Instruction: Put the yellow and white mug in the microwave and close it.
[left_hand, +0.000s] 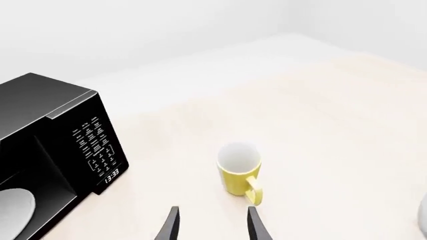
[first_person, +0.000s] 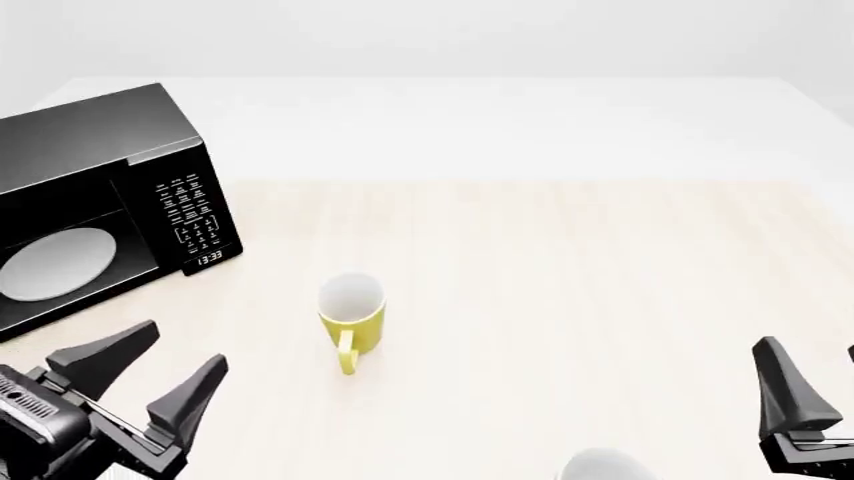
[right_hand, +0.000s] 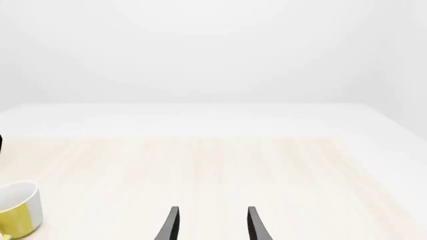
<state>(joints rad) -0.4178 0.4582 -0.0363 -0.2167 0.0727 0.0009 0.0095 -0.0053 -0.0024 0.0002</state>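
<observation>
Yellow and white mug upright on table, near open microwave.

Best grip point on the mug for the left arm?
Probably pinch the mug's rim wall from above. It stands upright and mouth-open, clear of the microwave, its handle pointing toward the arms. Put one finger inside, one outside, on a side away from the handle. The left gripper is open.

The high front view looks forward over the table; both low wrist views share the yellow and white mug, at the lower left edge of the right one.
</observation>
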